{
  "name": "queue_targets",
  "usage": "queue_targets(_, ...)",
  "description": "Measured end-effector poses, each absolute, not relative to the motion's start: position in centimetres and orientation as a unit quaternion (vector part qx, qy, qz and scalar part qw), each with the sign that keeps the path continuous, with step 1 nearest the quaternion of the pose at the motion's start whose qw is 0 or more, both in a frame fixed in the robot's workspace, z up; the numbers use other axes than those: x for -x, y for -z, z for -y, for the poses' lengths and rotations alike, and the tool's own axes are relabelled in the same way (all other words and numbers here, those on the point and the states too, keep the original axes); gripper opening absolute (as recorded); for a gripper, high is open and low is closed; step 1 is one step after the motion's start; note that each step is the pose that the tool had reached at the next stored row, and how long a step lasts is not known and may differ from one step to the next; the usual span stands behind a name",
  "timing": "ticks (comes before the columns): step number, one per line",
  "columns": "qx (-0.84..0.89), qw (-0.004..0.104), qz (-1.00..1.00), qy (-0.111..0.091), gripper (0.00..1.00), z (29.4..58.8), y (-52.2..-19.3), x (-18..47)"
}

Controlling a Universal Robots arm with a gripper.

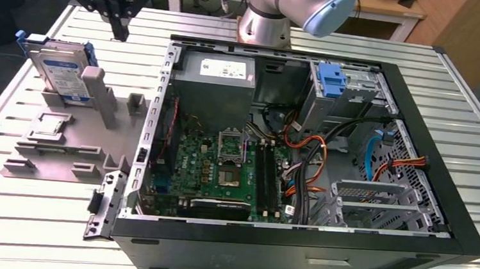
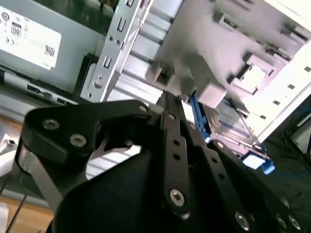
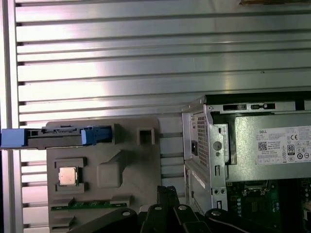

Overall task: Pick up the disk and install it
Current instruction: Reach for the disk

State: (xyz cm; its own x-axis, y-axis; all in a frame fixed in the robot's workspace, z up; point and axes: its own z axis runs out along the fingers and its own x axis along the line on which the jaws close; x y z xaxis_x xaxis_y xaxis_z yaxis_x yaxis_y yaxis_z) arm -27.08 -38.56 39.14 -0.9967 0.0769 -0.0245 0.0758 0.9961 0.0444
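This looks like a robot lab or workshop. A robot arm (image 1: 266, 21) stands at one edge of a ribbed metal table (image 1: 470, 101), beside an open computer case (image 1: 299, 258).

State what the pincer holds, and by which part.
Nothing. The pincer hangs empty, apart from the disk, which stands upright in the grey holder.

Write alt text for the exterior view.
A blue-railed disk stands upright in a grey fixture on a slatted table, beside an open computer case. The end effector hangs above the fixture, apart from the disk.
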Motion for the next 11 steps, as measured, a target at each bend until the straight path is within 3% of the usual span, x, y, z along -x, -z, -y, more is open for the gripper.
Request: queue_targets(11,-0.038,0.013,-0.999,-0.022,0.1,38.6,-39.1,28.6)
